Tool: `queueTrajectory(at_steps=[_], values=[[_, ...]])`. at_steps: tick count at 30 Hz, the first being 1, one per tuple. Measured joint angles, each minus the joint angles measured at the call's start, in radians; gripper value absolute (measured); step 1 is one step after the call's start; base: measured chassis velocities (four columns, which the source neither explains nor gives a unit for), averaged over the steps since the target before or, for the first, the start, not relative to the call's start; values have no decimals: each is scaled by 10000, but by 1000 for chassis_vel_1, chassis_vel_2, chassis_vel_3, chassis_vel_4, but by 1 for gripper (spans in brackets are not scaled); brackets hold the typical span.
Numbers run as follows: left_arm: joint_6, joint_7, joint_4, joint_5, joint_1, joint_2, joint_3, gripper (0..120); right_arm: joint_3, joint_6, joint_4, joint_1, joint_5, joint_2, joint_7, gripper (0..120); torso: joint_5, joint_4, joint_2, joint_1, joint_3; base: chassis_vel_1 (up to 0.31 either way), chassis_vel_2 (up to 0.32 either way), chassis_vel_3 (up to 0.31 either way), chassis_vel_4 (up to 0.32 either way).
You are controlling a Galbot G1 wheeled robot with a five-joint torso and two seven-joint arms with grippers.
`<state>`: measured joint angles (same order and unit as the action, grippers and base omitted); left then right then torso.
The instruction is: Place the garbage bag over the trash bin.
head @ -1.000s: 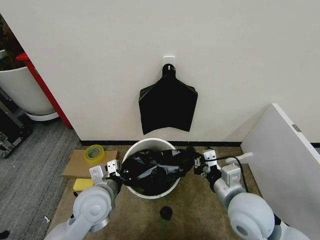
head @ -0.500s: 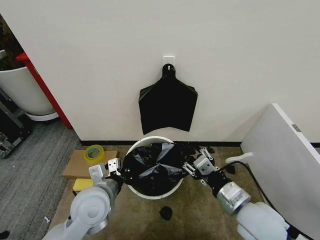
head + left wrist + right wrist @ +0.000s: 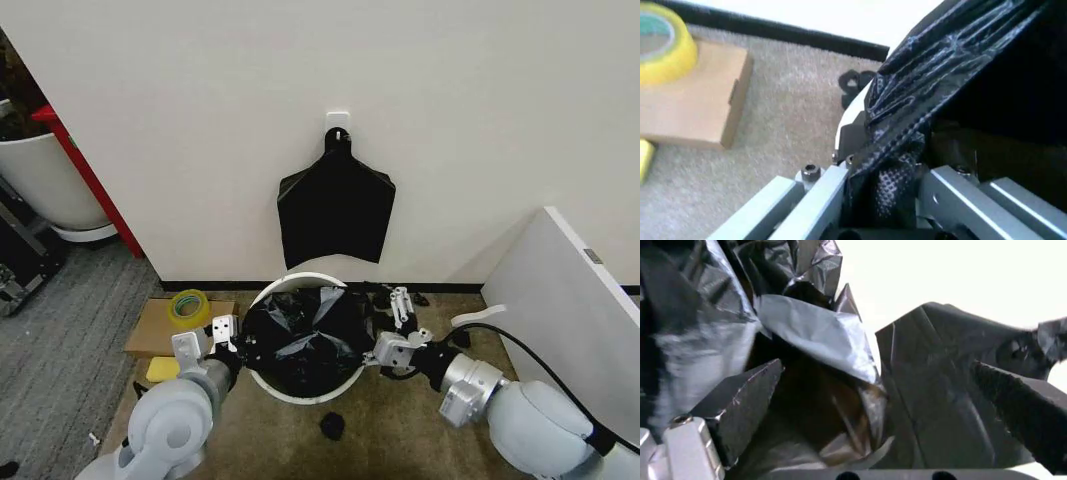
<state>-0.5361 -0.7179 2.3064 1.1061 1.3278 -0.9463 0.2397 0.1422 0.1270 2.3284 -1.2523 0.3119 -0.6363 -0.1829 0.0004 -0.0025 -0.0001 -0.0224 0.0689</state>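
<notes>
the left gripper (image 3: 224, 338) clamps the garbage bag (image 3: 300, 335) at the trash bin (image 3: 275, 291) rim, anchoring it, while the right gripper (image 3: 400, 325), jaws spread, holds nothing beside the opposite rim.

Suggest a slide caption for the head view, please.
Left gripper pinches the garbage bag at the trash bin rim; right gripper open beside it.

A flat black fan-shaped bundle (image 3: 336, 212) hangs by its narrow neck from a white hook plate (image 3: 338, 122) on the pale wall. On the floor to the left, a roll of yellow tape (image 3: 187, 306) sits on a flat piece of cardboard (image 3: 165, 330), with a yellow sponge-like block (image 3: 160, 370) just beside it. A small black scrap (image 3: 332, 426) lies on the brown carpet. A large white planter pot (image 3: 45, 180) stands far left beside a red post (image 3: 88, 172). A white panel (image 3: 570, 290) leans at right.
</notes>
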Motion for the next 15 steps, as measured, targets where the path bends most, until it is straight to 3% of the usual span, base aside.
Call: queueTrajectory(at_steps=[3,15], values=[[-14,356,112,-687,120,48,-106,0,-197,-316,-46,252,994,166,-255,100,-1,1,0,0,0,0,0,0,0],[-154,424,297,-836,179,50,-311,0,-754,-1740,-519,1149,3789,99,-1106,100,0,1,0,0,0,0,0,0,0]])
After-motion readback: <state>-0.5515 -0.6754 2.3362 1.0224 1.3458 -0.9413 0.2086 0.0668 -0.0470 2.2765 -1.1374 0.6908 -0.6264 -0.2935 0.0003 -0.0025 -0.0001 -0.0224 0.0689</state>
